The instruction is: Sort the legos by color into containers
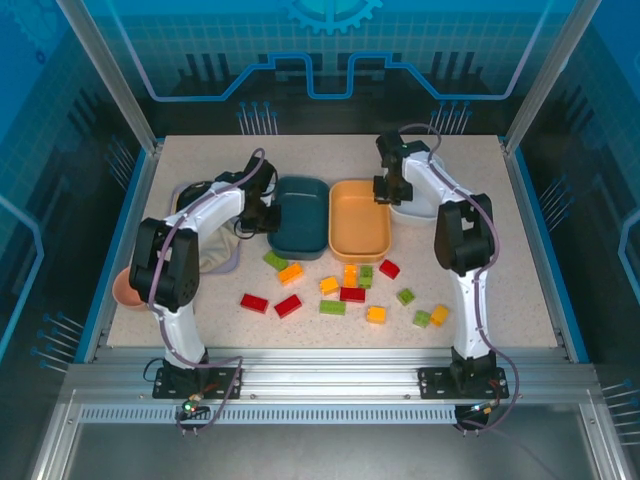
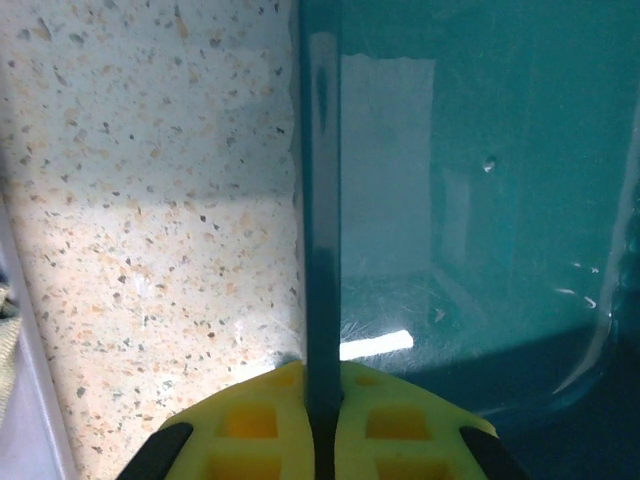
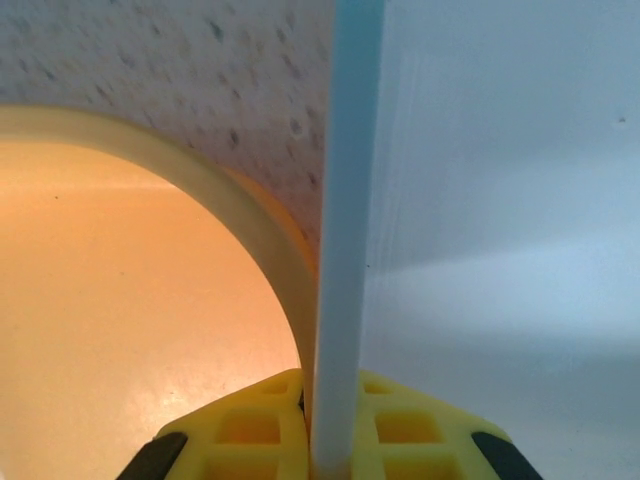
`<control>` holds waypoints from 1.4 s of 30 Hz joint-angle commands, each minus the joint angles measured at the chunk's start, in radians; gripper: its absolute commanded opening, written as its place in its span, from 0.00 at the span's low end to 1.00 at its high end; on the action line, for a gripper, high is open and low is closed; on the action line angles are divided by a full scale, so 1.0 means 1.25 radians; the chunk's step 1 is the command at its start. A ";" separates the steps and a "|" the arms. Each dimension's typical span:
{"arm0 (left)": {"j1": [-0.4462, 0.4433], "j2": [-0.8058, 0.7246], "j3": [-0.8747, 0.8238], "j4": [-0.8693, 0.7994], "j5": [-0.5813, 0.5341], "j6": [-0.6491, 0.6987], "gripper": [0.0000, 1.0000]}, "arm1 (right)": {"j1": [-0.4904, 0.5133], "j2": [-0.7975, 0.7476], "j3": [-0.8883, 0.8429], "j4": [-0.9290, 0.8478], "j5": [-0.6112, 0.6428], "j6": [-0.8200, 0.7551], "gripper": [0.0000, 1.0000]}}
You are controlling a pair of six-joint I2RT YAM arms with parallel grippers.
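Our left fingers are pinched tight on the wall of the teal bin, which stands up between them. Our right fingers clamp the wall of the white bin likewise, with the orange bin just to their left. The legos lie scattered on the desk, apart from both pairs of fingers, nearer the arm bases.

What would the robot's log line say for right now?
left claw: shut on teal bin rim | right claw: shut on white bin rim | orange bin: empty | bricks: loose on table
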 commanded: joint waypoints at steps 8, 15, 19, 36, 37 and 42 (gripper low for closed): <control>0.034 0.094 0.136 0.010 0.010 -0.012 0.00 | 0.001 0.110 0.179 -0.087 -0.053 -0.019 0.20; 0.034 0.068 0.132 -0.004 -0.026 -0.039 0.43 | -0.029 -0.020 0.157 -0.092 -0.048 -0.007 0.62; 0.034 0.005 0.089 0.016 -0.053 -0.080 0.59 | -0.092 -0.119 0.075 -0.067 -0.041 0.001 0.70; -0.076 -0.179 -0.021 0.112 0.094 -0.247 0.63 | -0.285 -0.083 -0.077 0.027 -0.063 -0.083 0.54; -0.086 -0.179 -0.023 0.112 0.095 -0.254 0.63 | -0.286 -0.078 -0.072 0.028 -0.065 -0.081 0.54; -0.127 -0.194 -0.061 0.132 0.105 -0.289 0.63 | -0.286 -0.026 -0.026 0.008 -0.066 -0.076 0.40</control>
